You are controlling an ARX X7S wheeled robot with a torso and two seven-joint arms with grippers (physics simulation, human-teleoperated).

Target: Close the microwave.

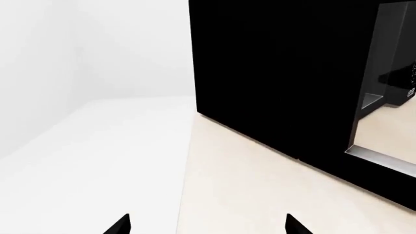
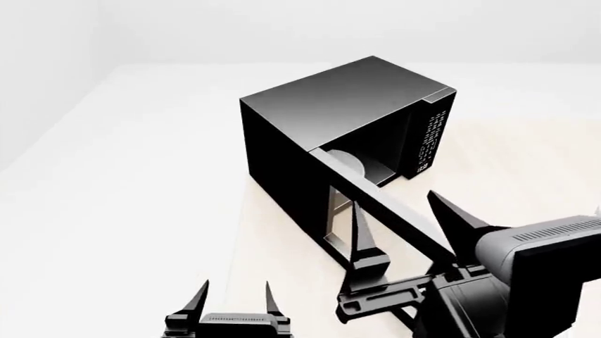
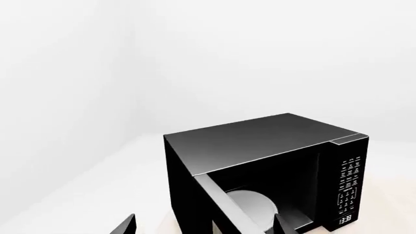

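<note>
The large black microwave point(image 2: 338, 105) stands on a beige counter point(image 2: 526, 176). Its door point(image 2: 395, 211) is swung open toward me, and the white plate point(image 2: 345, 163) shows inside beside the keypad panel point(image 2: 430, 141). My right gripper point(image 2: 409, 236) is open, and the door's top edge runs between its two fingers. In the right wrist view the door point(image 3: 215, 204) stands edge-on between the fingertips of the right gripper point(image 3: 204, 225), with the plate point(image 3: 250, 207) behind it. My left gripper point(image 2: 235, 296) is open and empty, low and left of the microwave. In the left wrist view the left gripper point(image 1: 208, 226) faces the microwave's black side point(image 1: 273, 73).
The beige counter's left edge point(image 2: 239, 232) runs just left of the microwave, with white floor point(image 2: 122, 176) beyond it and plain white walls behind. The microwave's open front edge shows in the left wrist view.
</note>
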